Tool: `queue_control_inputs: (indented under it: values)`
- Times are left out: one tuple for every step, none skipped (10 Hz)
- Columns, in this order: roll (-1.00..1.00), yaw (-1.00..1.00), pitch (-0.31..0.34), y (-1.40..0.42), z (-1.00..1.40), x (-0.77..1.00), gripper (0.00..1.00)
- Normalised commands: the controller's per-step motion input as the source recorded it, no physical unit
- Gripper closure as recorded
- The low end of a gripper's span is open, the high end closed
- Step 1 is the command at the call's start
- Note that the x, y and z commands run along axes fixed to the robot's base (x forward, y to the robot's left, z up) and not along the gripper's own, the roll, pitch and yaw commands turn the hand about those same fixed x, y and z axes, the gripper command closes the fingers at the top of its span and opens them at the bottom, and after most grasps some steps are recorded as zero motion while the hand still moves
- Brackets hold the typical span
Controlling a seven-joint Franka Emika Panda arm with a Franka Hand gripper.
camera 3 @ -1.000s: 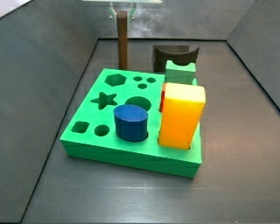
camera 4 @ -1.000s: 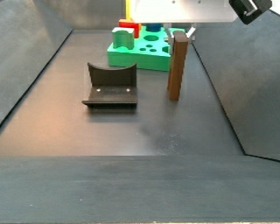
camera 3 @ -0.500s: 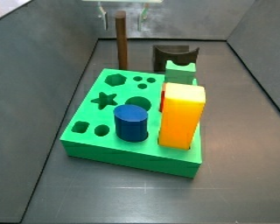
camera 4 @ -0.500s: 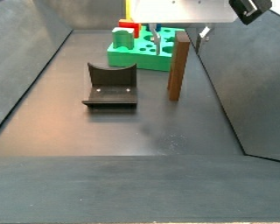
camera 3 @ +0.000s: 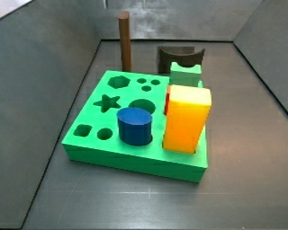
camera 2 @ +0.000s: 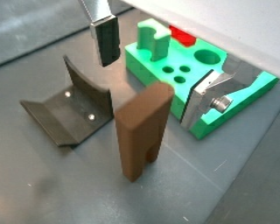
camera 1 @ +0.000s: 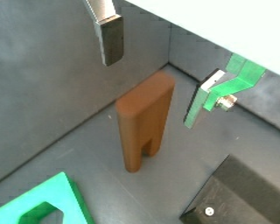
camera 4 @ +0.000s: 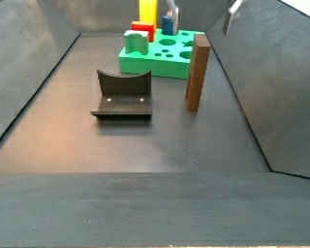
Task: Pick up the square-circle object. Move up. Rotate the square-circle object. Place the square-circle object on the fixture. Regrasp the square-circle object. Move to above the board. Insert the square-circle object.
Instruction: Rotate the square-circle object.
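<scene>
1. Square-circle object [camera 2: 142, 129] stands upright on the dark floor, free, directly below the gripper [camera 2: 154, 66].
2. Gripper fingers [camera 1: 111, 40] spread wide, clear above the peg's top.
3. Fixture [camera 2: 70, 112] and board [camera 2: 178, 61] sit just beside; board holds a blue cylinder [camera 3: 136, 125] and yellow block [camera 3: 187, 117].

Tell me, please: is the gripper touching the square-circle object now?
Apart. In a wrist view, the open gripper hangs above the upright square-circle object, with bare floor visible between each finger and the peg.
</scene>
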Motion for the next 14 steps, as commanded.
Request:
queue_control_inputs:
  values:
    - [0.02,0.01,0.076,0.00,0.21,0.02,0.00]
    - [0.00,-1.00,0.013,0.08,0.00,0.00,0.00]
    - [0.00,-1.00,0.012,0.09,-0.10,0.02,0.00]
    - [0.00,-1.00,0.011,0.07,-0.07,0.03,0.00]
    - [0.00,-1.00,0.011,0.05,-0.06,0.03,0.00]
    - [0.00,-1.00,0.010,0.04,-0.05,0.03,0.00]
    - [0.00,-1.00,0.010,0.04,-0.04,0.03,0.00]
    - [0.00,-1.00,0.011,0.03,-0.04,0.03,0.00]
    - [0.00,-1.00,0.011,0.03,-0.04,0.04,0.00]
    - [0.00,-1.00,0.011,0.03,-0.03,0.04,0.00]
    - [0.00,-1.00,0.012,0.03,-0.03,0.04,0.00]
    - [0.00,-1.00,0.013,0.03,-0.03,0.04,0.00]
    - [0.00,-1.00,0.014,0.03,-0.03,0.04,0.00]
    - [0.00,-1.00,0.015,0.03,-0.03,0.04,0.00]
